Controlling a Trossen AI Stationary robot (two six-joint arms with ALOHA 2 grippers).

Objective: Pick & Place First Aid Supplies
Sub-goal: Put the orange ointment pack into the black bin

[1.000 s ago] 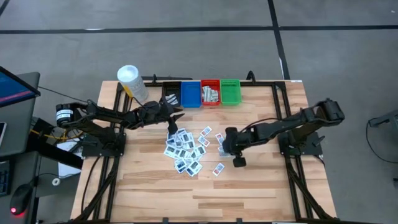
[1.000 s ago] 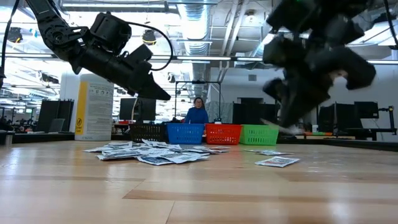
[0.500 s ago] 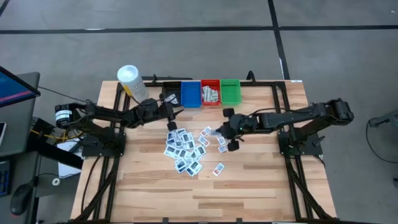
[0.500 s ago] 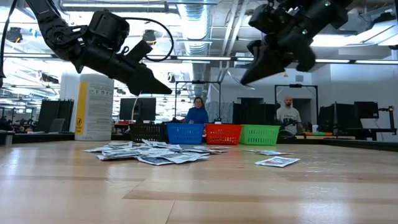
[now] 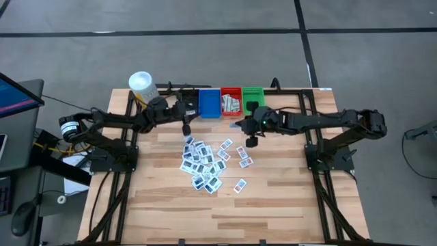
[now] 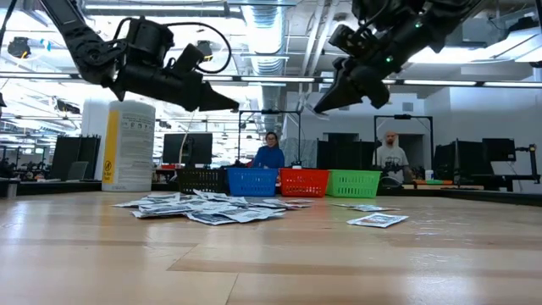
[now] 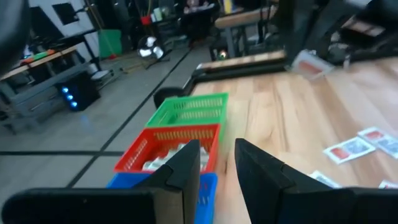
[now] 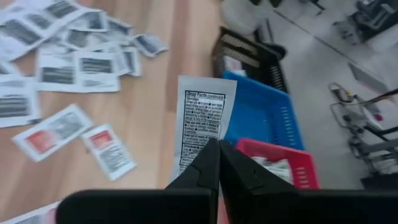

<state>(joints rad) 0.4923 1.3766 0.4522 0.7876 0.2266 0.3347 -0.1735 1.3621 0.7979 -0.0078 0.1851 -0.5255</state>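
Loose packets (image 5: 203,164): heaped mid-table. Right gripper (image 5: 240,123): fingers pinched on one white packet (image 8: 202,124), long axis running straight out from the fingertips, just short of the red bin (image 5: 231,102) at the far edge. Left gripper (image 5: 188,123): near the black bin (image 5: 186,102), fingers slightly apart, apparently empty.
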